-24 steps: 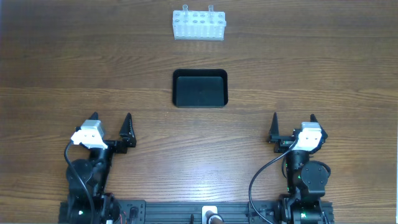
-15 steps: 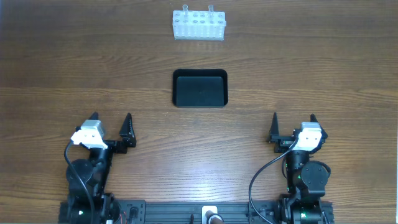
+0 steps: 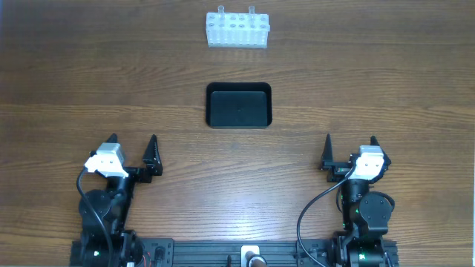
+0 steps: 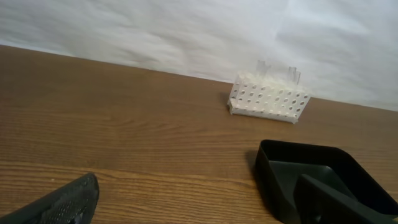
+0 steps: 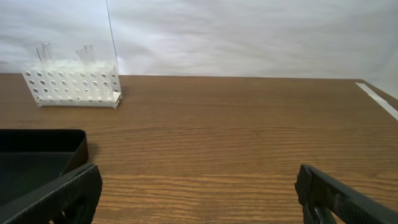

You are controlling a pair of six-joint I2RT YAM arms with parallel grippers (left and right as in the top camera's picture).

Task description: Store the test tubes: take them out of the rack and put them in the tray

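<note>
A white rack (image 3: pixel 237 33) stands near the far edge of the wooden desk (image 3: pixel 386 74), about midway along it. Two test tubes (image 3: pixel 220 11) rise from its back row, one near the left end, one right of middle. A black tray (image 3: pixel 239 87) lies nearer the desk's middle, in line with the rack and apart from it. Toward the near edge, the left gripper (image 3: pixel 133 141) and right gripper (image 3: pixel 350 141) sit well apart, each with fingers spread.

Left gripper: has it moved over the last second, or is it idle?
No. In the top view the left gripper keeps the same spot, nearer the arm bases than the black tray and to its left, with its fingers open as before.
</note>
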